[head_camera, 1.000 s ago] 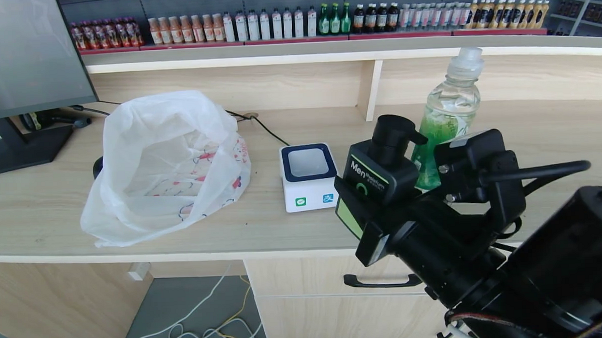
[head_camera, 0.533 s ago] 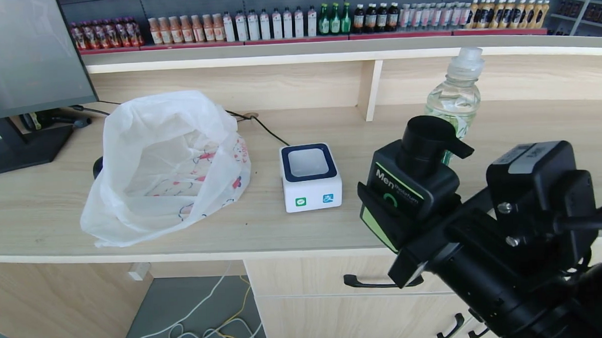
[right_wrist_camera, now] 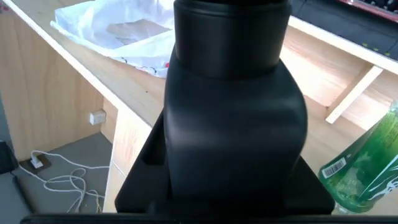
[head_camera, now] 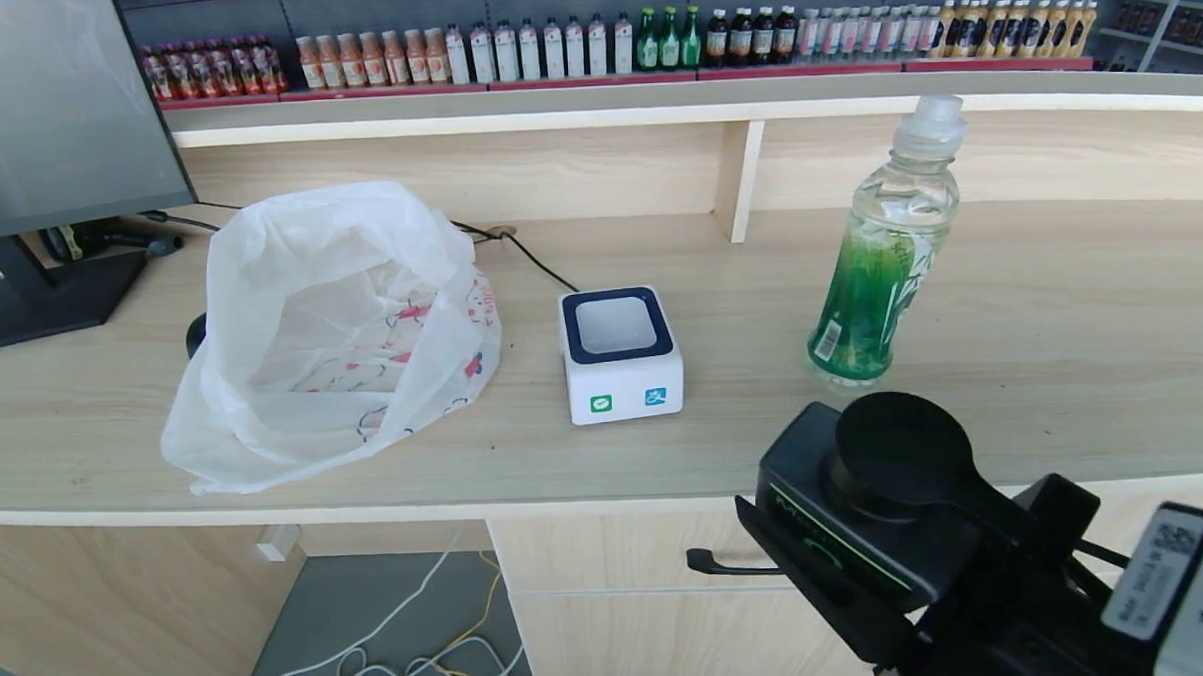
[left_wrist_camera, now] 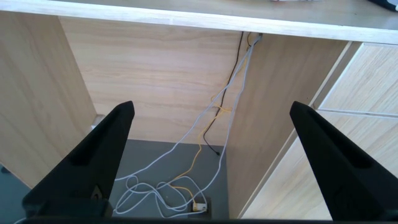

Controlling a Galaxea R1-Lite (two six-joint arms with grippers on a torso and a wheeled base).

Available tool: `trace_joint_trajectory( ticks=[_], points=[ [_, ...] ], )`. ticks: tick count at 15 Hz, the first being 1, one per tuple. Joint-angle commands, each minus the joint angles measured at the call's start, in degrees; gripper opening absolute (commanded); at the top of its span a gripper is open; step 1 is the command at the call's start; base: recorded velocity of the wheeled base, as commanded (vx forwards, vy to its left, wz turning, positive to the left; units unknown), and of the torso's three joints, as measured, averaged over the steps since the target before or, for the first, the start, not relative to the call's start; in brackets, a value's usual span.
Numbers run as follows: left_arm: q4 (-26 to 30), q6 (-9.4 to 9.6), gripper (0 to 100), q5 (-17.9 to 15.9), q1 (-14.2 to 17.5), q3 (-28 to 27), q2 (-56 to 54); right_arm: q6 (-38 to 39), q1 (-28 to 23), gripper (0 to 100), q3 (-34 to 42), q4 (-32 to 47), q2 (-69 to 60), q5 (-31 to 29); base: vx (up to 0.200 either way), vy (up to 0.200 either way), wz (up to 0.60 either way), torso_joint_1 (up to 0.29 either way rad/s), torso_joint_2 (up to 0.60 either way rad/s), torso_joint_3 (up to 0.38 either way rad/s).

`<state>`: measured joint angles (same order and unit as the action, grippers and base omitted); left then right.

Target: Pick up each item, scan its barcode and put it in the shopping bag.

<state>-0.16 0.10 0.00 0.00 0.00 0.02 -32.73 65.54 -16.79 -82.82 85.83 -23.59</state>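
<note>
Matte black boxy pump bottle (head_camera: 848,529) sits clamped in right jaws; left jaws apart.

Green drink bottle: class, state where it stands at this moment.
In the head view the green drink bottle stands upright on the counter, on the robot's right, right of the white scanner.

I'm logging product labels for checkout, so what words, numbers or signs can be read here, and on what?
White cube scanner with dark-blue rim: no words; two small square signs on its front, one green, one blue.
Clear plastic bottle with green label: barcode, digits too small to read.
Black square pump bottle: print at too steep an angle to read.
Bottles on the back shelf: labels too small.
</note>
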Motion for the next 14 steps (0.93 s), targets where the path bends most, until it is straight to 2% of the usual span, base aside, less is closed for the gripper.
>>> trace_joint_trajectory(
  ticks=[1, 4, 7, 14],
  points=[
    [-0.02, -0.01, 100, 0.00, 0.00, 0.00, -0.02, -2.16, 1.00, 0, 1.05, -0.76, -0.93, 0.91, 0.000, 0.000, 0.00, 0.000, 0.00, 0.000],
    [-0.02, -0.01, 100, 0.00, 0.00, 0.00, -0.02, -7.52, 1.79, 0, 1.23, -2.43, -0.93, 1.09, 0.000, 0.000, 0.00, 0.000, 0.00, 0.000],
    [-0.02, -0.01, 100, 0.00, 0.00, 0.00, -0.02, -12.97, 7.15, 0, 0.79, -2.52, 0.47, 1.26, 0.000, 0.000, 0.00, 0.000, 0.00, 0.000],
    [-0.02, -0.01, 100, 0.00, 0.00, 0.00, -0.02, -31.08, 6.97, 0, -1.93, -7.00, 4.69, 1.26, 0.000, 0.000, 0.00, 0.000, 0.00, 0.000]
  ],
)
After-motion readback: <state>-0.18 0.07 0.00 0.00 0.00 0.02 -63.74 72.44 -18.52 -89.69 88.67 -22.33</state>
